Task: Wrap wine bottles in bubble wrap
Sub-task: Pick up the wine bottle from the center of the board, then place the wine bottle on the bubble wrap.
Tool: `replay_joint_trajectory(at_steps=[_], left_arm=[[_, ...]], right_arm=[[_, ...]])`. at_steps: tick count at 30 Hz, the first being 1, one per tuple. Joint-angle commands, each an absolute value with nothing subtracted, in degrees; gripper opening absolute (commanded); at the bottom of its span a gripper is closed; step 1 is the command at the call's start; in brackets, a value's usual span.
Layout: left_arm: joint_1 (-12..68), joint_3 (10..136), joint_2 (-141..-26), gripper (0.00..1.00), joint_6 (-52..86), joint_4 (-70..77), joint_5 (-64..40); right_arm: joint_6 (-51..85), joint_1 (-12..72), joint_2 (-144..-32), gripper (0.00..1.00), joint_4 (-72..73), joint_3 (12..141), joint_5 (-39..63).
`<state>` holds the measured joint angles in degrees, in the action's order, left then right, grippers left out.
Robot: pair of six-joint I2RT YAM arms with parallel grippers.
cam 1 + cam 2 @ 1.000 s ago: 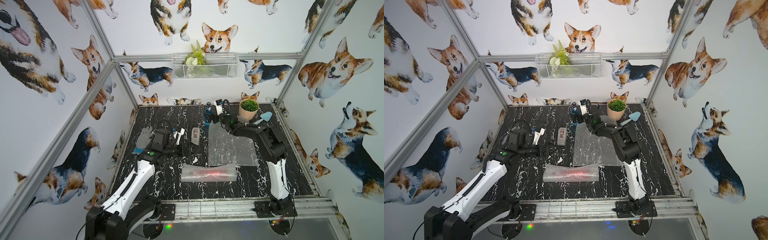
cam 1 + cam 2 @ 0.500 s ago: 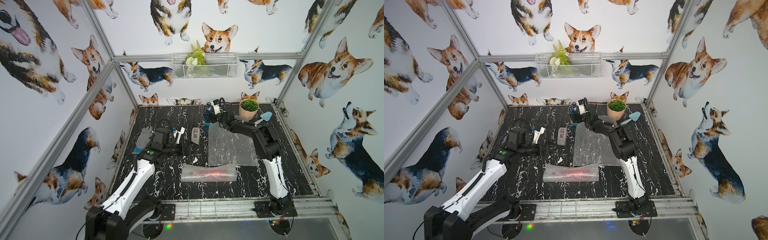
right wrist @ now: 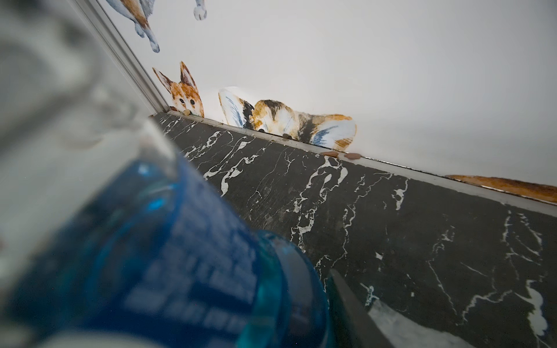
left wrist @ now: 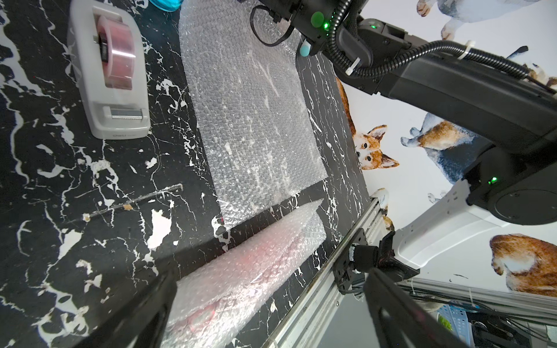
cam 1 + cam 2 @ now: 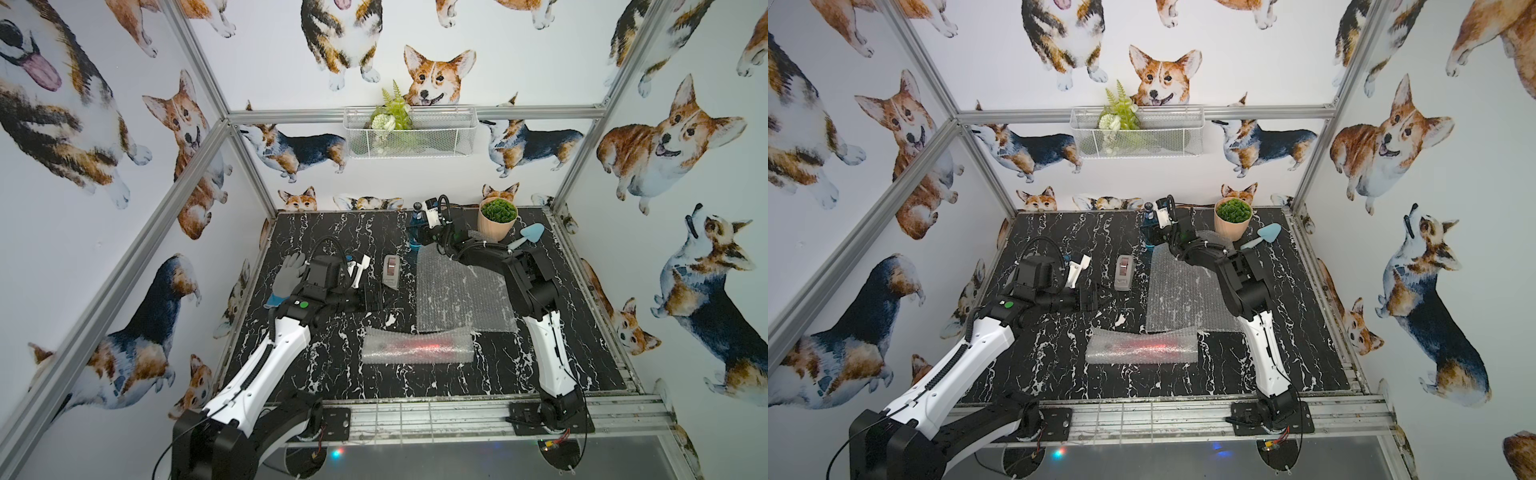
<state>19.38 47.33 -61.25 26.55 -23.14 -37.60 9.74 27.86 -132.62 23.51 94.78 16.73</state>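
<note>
Both top views look down from above the front edge over the whole marble table (image 5: 332, 237). Left wrist camera: low, facing across the flat bubble wrap sheet (image 4: 253, 120), also seen in both top views. Right wrist camera: very near the blue bottle (image 3: 168, 256), facing the back wall (image 3: 391, 75).

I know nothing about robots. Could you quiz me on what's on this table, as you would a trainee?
1. True or false: the blue bottle stands upright.
2. What shows through the rolled bubble wrap? A. the red bottle B. the blue bottle C. nothing
3. Which gripper is at the blue bottle?
Key: 1 true; 2 A; 3 the right gripper.
</note>
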Motion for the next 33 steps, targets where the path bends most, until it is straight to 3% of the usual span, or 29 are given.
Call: replay_joint_trajectory(at_steps=[1,11,21,28,33], left_arm=[[19.25,47.8,-61.7,1.0,25.57,-22.79,-38.49],[19.25,47.89,-61.09,1.0,25.49,-23.55,-38.47],[19.2,47.81,-60.86,1.0,25.8,-23.12,-38.78],[19.25,48.07,-60.47,1.0,25.49,-23.12,-39.75],[19.25,48.26,-61.04,1.0,24.88,-22.94,-40.77]], right_arm=[[8.44,28.04,-132.54,0.5,28.99,93.43,17.4],[7.54,28.03,-130.3,0.37,38.47,91.4,18.42],[1.54,27.69,-117.97,0.34,36.45,87.4,23.36],[-14.58,25.66,-98.56,0.33,14.33,75.13,25.75],[-29.23,24.84,-85.4,0.33,-13.32,71.53,20.16]])
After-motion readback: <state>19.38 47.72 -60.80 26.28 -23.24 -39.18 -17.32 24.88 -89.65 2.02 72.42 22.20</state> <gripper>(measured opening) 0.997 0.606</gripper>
